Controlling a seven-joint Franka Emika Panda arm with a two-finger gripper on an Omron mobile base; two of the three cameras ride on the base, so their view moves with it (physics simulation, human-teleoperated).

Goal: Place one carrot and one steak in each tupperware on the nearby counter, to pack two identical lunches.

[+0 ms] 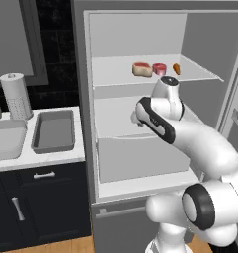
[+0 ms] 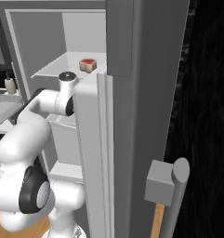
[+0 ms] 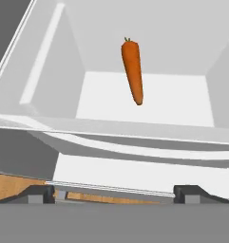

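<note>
In the hand view a carrot (image 3: 133, 71) lies on a white fridge shelf, well ahead of my gripper (image 3: 117, 193), which is open and holds nothing. On the upper fridge shelf sit a tan-edged steak (image 1: 142, 69), a second red steak (image 1: 159, 68) and a small carrot (image 1: 177, 68). One steak (image 2: 88, 64) also shows in the right base view. On the counter (image 1: 41, 159) left of the fridge stand the darker tupperware (image 1: 54, 131) and the lighter tupperware (image 1: 7, 141); nothing shows inside either.
The fridge stands open, with its door (image 2: 132, 116) close on my right. A paper towel roll (image 1: 16, 96) stands behind the trays. A small bottle (image 2: 10, 85) sits at the counter's back. Dark navy cabinets (image 1: 36, 207) run below.
</note>
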